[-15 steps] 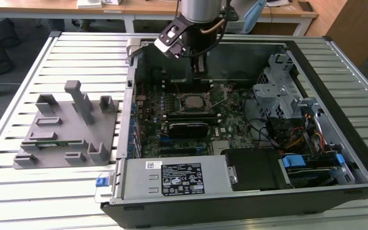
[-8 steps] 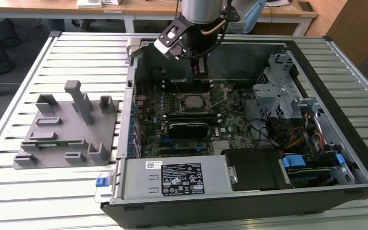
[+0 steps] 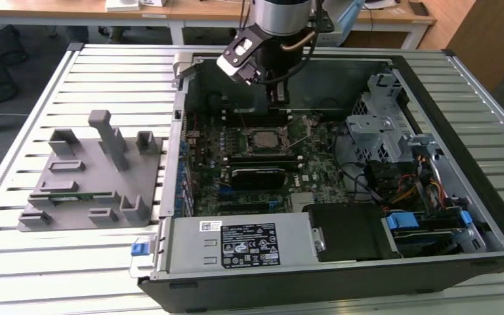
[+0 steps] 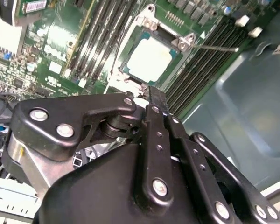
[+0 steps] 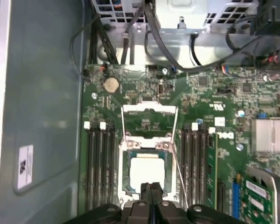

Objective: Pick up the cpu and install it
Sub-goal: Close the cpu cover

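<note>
Slatted pale metal counter (image 3: 103, 72) carries a big black open computer case (image 3: 462, 262) lying on its side, with wooden desks far behind. On the exterior view's left of the case stands a grey moulded holder (image 3: 90, 177) with a long narrow green memory stick (image 3: 73, 195) lying in it. Inside the case, a silvery boxed power supply (image 3: 234, 243) fills the near edge, a black rectangular block (image 3: 256, 174) lies mid-board, and dark cables (image 5: 130, 28) bunch by the metal drive cage.

On the green motherboard (image 5: 210, 93), the small square cpu with its pale silvery top (image 5: 147, 170) sits flat in its socket, seen in both wrist views (image 4: 151, 58). Long black memory slots (image 5: 100, 163) flank it on both sides. The socket's hinged metal frame (image 5: 149, 116) is swung open, and a thin wire lever (image 5: 177, 158) stands free beside it.

Over the socket's edge hangs the black tool (image 5: 151, 185), its two fingers pressed together with nothing between them; whether the tips touch the cpu cannot be told.
</note>
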